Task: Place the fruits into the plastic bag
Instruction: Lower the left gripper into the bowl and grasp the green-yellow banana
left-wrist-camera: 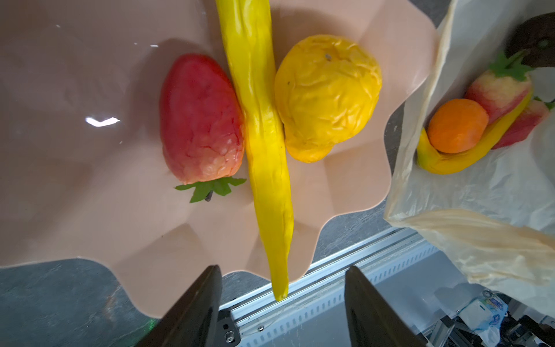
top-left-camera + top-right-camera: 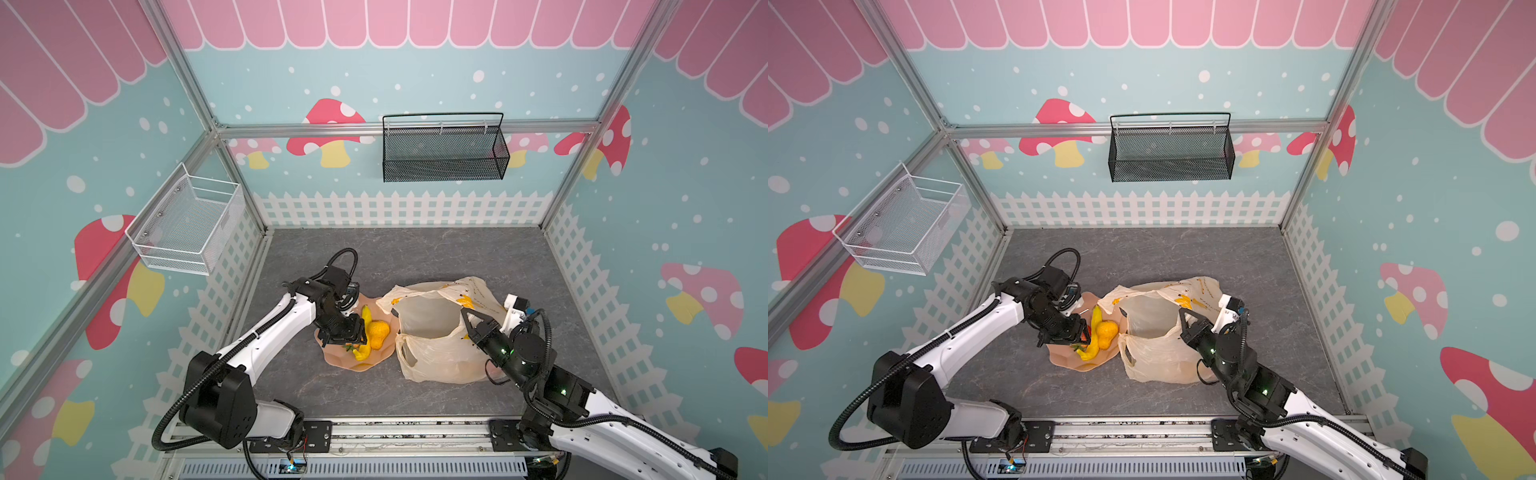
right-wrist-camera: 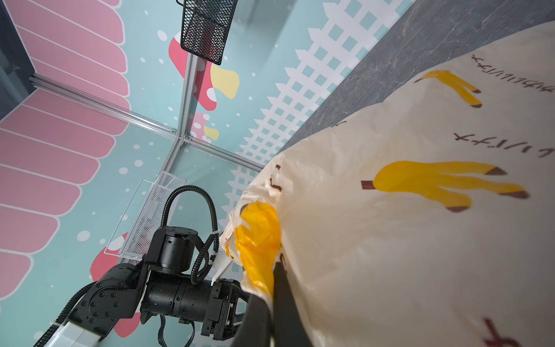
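Both top views show a grey marbled tabletop (image 2: pixel 415 257) boxed in by teal walls (image 2: pixel 415 83) printed with mushrooms, a white picket fence and pink scallops, all set in an aluminium frame (image 2: pixel 407 126). At the left, a white wire basket (image 2: pixel 187 224) hangs on the side wall, high above and well apart from the left gripper (image 1: pixel 283 269). That gripper hovers low over the near edge of a peach wavy-edged plate (image 2: pixel 345 363). Its jaws stand apart and grasp nothing, and in the left wrist view the thin tip of a yellow banana (image 1: pixel 258 120) shows between them, untouched. Below the gripper the banana lies lengthwise across the plate, with a red strawberry (image 1: pixel 201 120) against one flank and a wrinkled yellow-orange pear-like fruit (image 1: pixel 327 96) against the other, the bag-ward one. The left arm (image 2: pixel 328 299) hides much of the plate in the top views. Just beside the plate's rim, past the pear, lies the plastic bag (image 2: pixel 436 353) with its mouth open. Inside are an orange (image 1: pixel 456 126), a second banana (image 1: pixel 444 166), pale strawberries (image 1: pixel 498 90) and what looks like a dark brown fruit (image 1: pixel 534 36), cut off by the frame's edge. A black mesh basket (image 2: pixel 444 149) hangs on the back wall, far behind both grippers. The right gripper (image 2: pixel 466 316) is clamped on the bag's rim, its fingers pressed together with film pinched between them and the rim raised there. A metal rail (image 2: pixel 415 432) runs along the front between the arm bases.
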{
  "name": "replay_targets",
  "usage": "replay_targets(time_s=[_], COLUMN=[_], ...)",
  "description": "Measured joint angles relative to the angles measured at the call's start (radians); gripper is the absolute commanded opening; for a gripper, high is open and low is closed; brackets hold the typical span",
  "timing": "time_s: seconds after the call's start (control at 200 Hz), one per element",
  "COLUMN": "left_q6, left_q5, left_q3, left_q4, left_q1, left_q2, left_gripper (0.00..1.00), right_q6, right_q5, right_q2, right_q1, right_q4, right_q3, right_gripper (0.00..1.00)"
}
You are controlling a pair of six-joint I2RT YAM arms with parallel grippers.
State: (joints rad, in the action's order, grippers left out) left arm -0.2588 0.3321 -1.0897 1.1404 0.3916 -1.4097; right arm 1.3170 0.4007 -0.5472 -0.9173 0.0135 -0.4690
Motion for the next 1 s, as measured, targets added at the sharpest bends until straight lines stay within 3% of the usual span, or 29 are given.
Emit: replay_targets(time_s=[0.38,0.995], left_q6=[-0.07,-0.179], left_q5=[-0.115,-0.199], left_q3=[-0.124,-0.153], left_q4=[-0.082,-0.278], left_q1=[0.0,0.01], left_q2=[-0.14,-0.327], left_gripper=[0.62,0.59], right_q6=[0.0,0.0], right_q5=[0.0,0.002], right_q2=[0.006,0.013], right_q1=[0.0,0.0], right_q4=[0.0,-0.003], right_q3=[0.0,0.0], right_gripper=[0.0,0.0])
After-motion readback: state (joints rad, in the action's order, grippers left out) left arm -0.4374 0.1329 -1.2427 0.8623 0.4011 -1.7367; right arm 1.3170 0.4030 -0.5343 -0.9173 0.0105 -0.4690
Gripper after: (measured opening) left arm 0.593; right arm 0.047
